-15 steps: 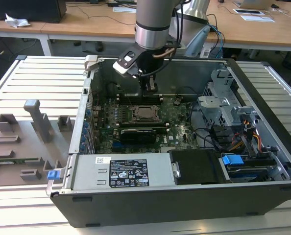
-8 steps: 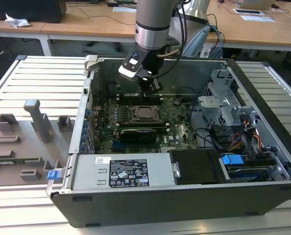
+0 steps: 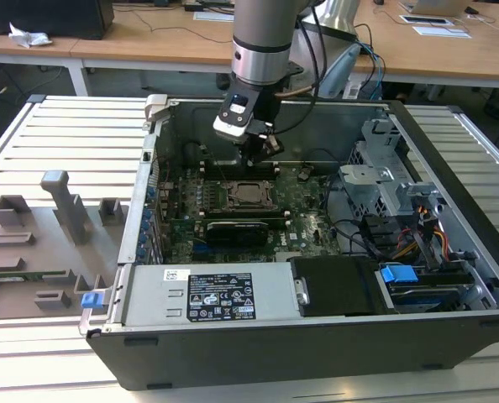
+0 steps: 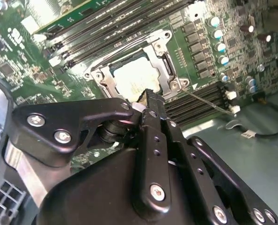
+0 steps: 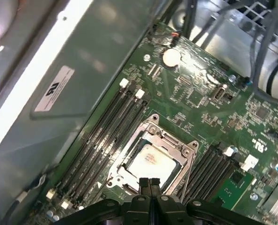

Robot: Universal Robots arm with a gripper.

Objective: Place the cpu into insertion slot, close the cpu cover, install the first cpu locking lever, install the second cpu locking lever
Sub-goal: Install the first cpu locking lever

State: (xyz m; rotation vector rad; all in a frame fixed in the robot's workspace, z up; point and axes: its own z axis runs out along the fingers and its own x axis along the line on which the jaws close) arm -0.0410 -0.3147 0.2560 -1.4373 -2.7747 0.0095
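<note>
One arm reaches down into the open computer case [image 3: 451, 176] in the upper middle of the exterior view. Its gripper [image 3: 258, 147] hangs just above the green motherboard [image 3: 308, 222]. In the first wrist view the gripper's [image 5: 150, 182] two black fingers [image 5: 145, 188] are pressed flat together with nothing between them. Their tips sit over one edge of the cpu cover [image 5: 154, 129]; whether they touch it cannot be told. The cpu [image 5: 150, 161] lies flat in the insertion slot [image 4: 166, 65], its pale metal top showing through the window of the silver cover, which lies down over it. In the second wrist view a thin wire lever [image 4: 204, 99] runs from the cover's corner out across the black memory slots [image 4: 200, 101]. A grey fixture tray [image 3: 31, 252] lies at the exterior view's left.
</note>
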